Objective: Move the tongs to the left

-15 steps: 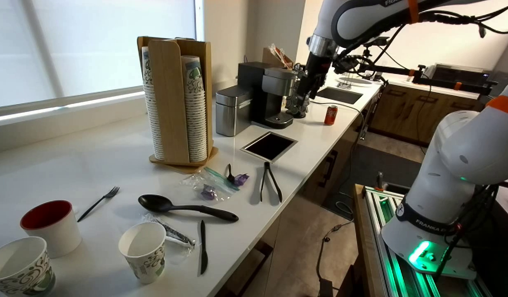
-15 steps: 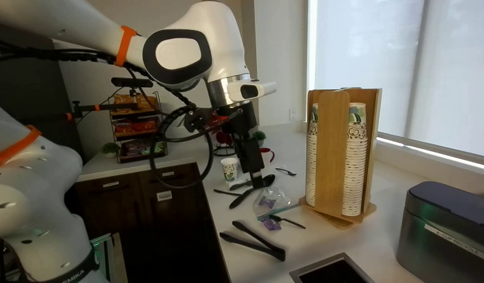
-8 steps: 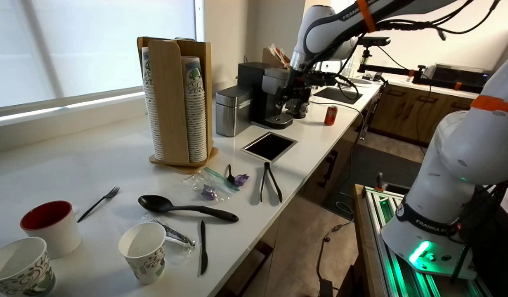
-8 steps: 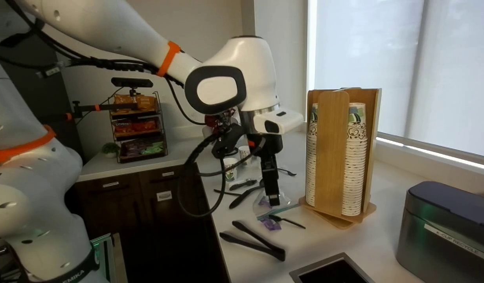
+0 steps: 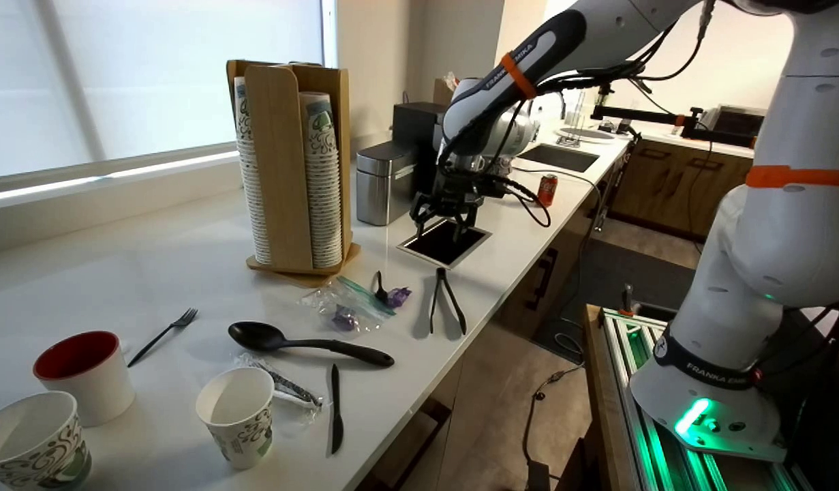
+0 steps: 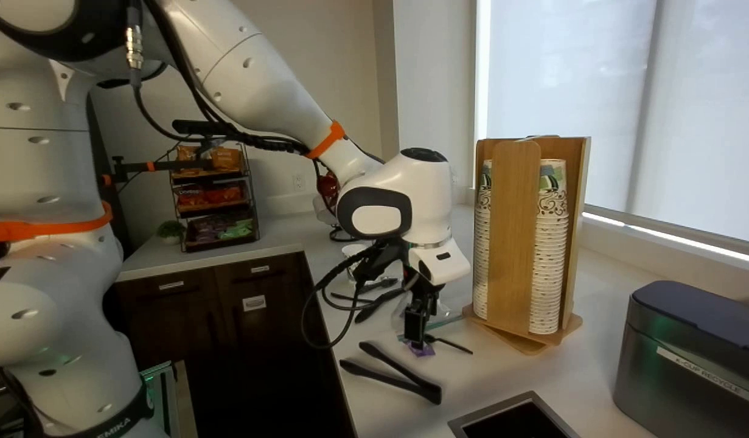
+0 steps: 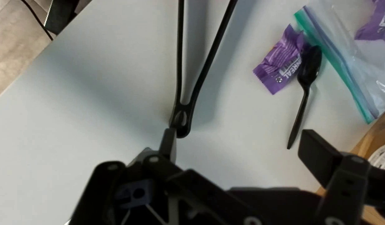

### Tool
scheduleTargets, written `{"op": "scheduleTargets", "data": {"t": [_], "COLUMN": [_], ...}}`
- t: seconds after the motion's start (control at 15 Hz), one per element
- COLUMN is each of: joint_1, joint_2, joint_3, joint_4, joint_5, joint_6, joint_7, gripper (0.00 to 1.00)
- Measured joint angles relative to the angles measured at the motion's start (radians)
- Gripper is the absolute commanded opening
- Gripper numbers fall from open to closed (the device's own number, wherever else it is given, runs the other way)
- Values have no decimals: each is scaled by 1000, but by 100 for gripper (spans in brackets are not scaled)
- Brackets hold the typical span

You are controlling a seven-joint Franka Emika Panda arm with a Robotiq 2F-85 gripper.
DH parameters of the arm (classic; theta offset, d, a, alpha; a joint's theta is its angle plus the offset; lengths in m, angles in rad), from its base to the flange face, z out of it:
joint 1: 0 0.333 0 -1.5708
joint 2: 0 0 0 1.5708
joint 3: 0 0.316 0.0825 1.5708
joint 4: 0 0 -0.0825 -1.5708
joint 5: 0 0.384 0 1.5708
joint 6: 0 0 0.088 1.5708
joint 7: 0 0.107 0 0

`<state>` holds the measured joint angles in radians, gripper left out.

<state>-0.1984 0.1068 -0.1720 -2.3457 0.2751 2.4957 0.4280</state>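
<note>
The dark tongs (image 5: 451, 297) lie on the white counter near its edge, spread in a narrow V. They also show in an exterior view (image 6: 391, 381), and in the wrist view (image 7: 179, 72) their joined end points down toward my gripper. My gripper (image 7: 239, 137) is open with nothing between its fingers. It hovers above the counter near the joined end; in the wrist view the left fingertip overlaps that end, and I cannot tell if they touch. The gripper also shows in an exterior view (image 5: 439, 233); in another its fingers (image 6: 418, 340) partly hide a purple wrapper.
A small black spoon (image 7: 308, 67), a purple wrapper (image 7: 281, 62) and a plastic bag (image 7: 342, 62) lie beside the tongs. A wooden cup holder (image 5: 276, 170), a metal bin (image 5: 385, 184) and a square counter opening (image 5: 446, 243) stand near. A large black spoon (image 5: 255, 335) lies farther off.
The arm has reached forward and lowered the gripper toward the counter and the tongs. The tongs and the other objects have not moved.
</note>
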Motion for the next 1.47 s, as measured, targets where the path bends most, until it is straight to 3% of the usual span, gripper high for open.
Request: {"op": "scheduleTargets", "data": {"t": [0.47,1.13,1.2,1.27,1.47], "joint_1": [1,19,25,32,55], "joint_2": [38,244,260,275,309], "joint_3": [-14,-59,-66,-72,-89], "joint_4": [20,62,71,80,100], "joint_5": [4,-30,-35,-40,-68], "joint_6": [-29,0,0,2,32], "joint_7": [21,115,128,141,180], "gripper": [100,100,91,74,49]}}
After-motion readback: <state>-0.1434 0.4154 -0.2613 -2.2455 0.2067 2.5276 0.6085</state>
